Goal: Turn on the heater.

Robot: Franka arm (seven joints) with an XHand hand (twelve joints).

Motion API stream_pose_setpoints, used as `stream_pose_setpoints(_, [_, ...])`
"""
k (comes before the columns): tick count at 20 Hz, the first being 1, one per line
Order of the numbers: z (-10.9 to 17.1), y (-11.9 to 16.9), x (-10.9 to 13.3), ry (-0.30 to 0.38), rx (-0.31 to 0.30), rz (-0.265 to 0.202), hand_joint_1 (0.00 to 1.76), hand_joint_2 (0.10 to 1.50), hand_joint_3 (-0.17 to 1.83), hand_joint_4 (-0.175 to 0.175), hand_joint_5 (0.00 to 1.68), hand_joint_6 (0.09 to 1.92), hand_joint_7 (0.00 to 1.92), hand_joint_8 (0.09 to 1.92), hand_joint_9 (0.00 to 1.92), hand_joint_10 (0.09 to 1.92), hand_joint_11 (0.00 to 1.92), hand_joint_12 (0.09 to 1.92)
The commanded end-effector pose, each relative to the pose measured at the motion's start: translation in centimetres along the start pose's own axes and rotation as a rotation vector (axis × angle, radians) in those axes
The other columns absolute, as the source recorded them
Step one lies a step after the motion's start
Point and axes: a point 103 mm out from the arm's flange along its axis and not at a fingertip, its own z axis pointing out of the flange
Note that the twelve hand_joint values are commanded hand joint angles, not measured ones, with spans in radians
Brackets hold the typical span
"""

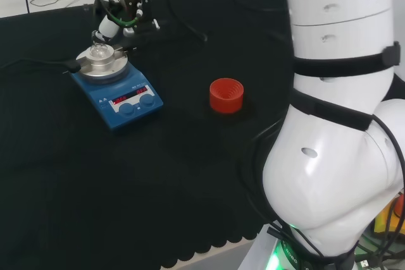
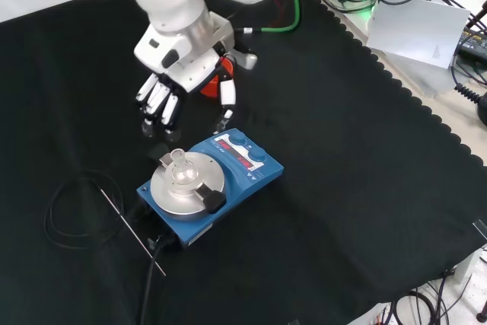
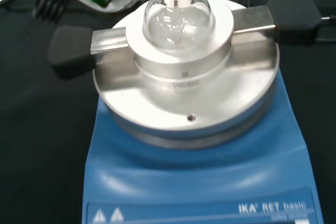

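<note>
While the robot hand (image 2: pixel 176 89) hangs with fingers straight and slightly spread just beyond the heater (image 2: pixel 211 182), touching nothing, a round glass flask (image 2: pixel 181 172) sits on the heater's metal plate (image 2: pixel 196 197). A red ring (image 1: pixel 226 95) stands apart from the heater on the counter (image 2: pixel 342 211).

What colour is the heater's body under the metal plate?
Blue; the heater shows it best in the front view.
</note>
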Motion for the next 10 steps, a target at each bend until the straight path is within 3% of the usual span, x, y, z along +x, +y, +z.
stream_pose_setpoints(1, [-1.0, -6.3, 0.0, 0.011, -0.063, 0.061, 0.84, 0.62, 0.57, -0.025, 0.59, 0.76, 0.19, 0.66, 0.44, 0.67, 0.19, 1.38])
stream_pose_setpoints(10, [2.0, -13.4, 0.6, 0.017, -0.03, 0.098, 0.86, 0.65, 0.58, -0.03, 0.58, 0.74, 0.25, 0.68, 0.48, 0.68, 0.2, 1.38])
